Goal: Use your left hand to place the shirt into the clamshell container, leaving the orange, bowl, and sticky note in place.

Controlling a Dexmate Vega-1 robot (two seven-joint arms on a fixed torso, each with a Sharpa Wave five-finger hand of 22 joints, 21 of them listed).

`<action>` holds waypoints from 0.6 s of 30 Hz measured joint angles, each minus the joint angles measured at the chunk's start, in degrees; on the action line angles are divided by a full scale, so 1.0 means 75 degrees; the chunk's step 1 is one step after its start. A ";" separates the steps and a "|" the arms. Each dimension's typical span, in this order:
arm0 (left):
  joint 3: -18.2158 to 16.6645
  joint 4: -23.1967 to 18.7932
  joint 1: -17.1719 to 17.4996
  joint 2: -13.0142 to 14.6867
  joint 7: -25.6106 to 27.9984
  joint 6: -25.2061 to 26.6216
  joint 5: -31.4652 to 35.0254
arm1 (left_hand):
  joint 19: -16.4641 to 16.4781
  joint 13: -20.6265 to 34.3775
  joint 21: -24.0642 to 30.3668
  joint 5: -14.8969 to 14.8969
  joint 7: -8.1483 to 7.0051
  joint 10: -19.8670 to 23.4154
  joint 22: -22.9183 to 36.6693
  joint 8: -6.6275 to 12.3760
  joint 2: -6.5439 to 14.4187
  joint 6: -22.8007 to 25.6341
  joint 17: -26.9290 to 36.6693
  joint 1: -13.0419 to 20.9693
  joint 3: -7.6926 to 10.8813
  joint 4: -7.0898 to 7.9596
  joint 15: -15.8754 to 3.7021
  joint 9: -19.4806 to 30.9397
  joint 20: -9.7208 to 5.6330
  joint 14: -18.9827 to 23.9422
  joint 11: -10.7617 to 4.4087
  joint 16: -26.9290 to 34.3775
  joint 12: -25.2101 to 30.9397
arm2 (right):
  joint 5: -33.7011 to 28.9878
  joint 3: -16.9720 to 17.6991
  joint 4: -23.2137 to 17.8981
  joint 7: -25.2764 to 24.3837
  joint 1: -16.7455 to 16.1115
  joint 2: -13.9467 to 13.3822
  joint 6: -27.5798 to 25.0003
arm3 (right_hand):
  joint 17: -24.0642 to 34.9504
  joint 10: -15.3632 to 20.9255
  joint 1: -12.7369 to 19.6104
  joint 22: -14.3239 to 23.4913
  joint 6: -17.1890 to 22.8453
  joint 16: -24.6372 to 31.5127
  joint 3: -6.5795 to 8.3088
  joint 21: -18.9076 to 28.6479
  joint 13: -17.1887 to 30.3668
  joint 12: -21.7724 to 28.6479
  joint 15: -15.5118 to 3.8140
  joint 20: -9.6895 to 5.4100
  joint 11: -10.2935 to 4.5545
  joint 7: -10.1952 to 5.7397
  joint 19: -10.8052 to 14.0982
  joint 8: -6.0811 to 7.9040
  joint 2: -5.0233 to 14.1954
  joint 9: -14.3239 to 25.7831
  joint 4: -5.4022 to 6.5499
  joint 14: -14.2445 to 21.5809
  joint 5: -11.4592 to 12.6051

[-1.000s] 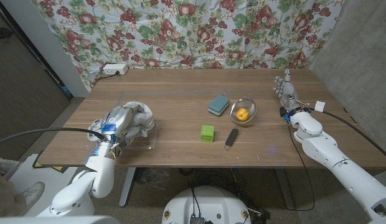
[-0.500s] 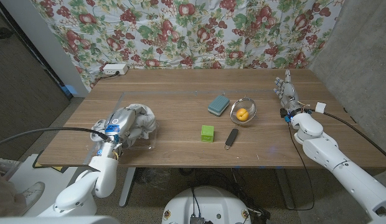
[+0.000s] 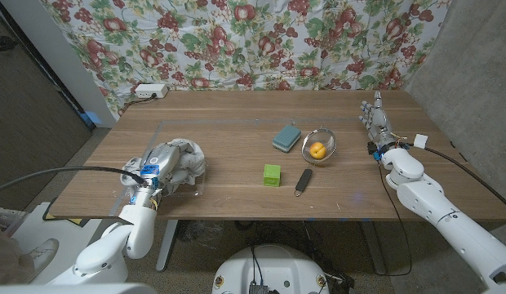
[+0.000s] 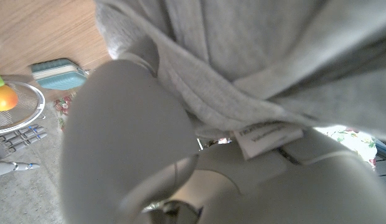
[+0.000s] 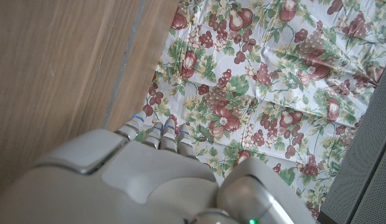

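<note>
Left hand (image 3: 157, 158) grips the shirt (image 3: 186, 157), a soft grey bundle of crumpled knit cloth, fingers buried in its folds over the clamshell container (image 3: 196, 181), whose clear thin plastic wall barely shows against the wooden table (image 3: 237, 192). Right of the container lies the sticky note (image 3: 272, 174), a small green square block; beyond it sits the bowl (image 3: 328, 142), a round wire-mesh strainer shape with the smooth orange (image 3: 317, 150) inside. Just left of the bowl rests a teal sponge (image 3: 286, 137) with rounded corners, and near the sticky note a dark slim tool (image 3: 304, 180).

Up close, the left wrist view shows the shirt (image 4: 255, 68) with its folds and a white printed label (image 4: 268, 135), detail lost from the head view.

Right hand (image 3: 374, 118) hovers well above the table far right of the bowl, fingers straight and together, holding nothing. The right wrist view shows its fingertips (image 5: 157, 127) pointing toward the floral curtain (image 5: 268, 74).
</note>
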 measured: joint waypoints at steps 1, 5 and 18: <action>0.0000 0.0000 0.0000 0.0000 -0.0002 0.0002 -0.0004 | 0.0000 0.0000 0.0000 0.0000 0.0000 0.0000 -0.0014 0.0000 0.0000 0.0000 0.0000 0.0000 0.0009 -0.0009 0.0000 0.0000 0.0000 0.0000 0.0000 0.0000 0.0000 | 0.0000 0.0000 0.0000 0.0000 -0.0001 0.0000 0.0000 | 0.0000 0.0000 0.0000 0.0000 0.0000 0.0000 0.0000 0.0000 0.0000 0.0000 0.0000 0.0000 0.0000 0.0000 0.0000 0.0000 0.0000 0.0000 0.0000 0.0000 0.0000; 0.0000 0.0000 0.0000 0.0000 -0.0043 0.0012 -0.0056 | -0.0002 0.0000 0.0000 0.0051 0.0000 -0.0001 -0.0022 0.0000 0.0000 0.0000 0.0002 0.0000 0.0009 -0.0009 0.0000 -0.0011 0.0000 0.0000 0.0001 0.0000 0.0004 | 0.0000 0.0009 -0.0002 0.0000 -0.0003 -0.0001 0.0000 | 0.0000 0.0000 0.0000 0.0000 0.0000 0.0000 0.0000 0.0000 0.0000 0.0000 0.0000 0.0000 0.0000 0.0000 0.0000 0.0000 0.0000 0.0000 0.0000 0.0000 0.0000; 0.0467 0.0143 -0.0352 0.0221 -0.0179 0.0106 -0.0172 | -0.0023 0.0000 -0.0001 0.0082 -0.0002 0.0002 -0.0137 0.0000 0.0018 -0.0004 0.0004 -0.0018 0.0009 -0.0009 0.0000 -0.0107 0.0002 0.0000 -0.0002 0.0002 0.0007 | -0.0002 0.0014 0.0074 0.0007 0.0049 0.0014 0.0029 | 0.0000 0.0000 0.0000 0.0000 0.0000 0.0000 0.0000 0.0000 0.0000 0.0000 0.0000 0.0000 0.0000 0.0000 0.0000 0.0000 0.0000 0.0000 0.0000 0.0000 0.0000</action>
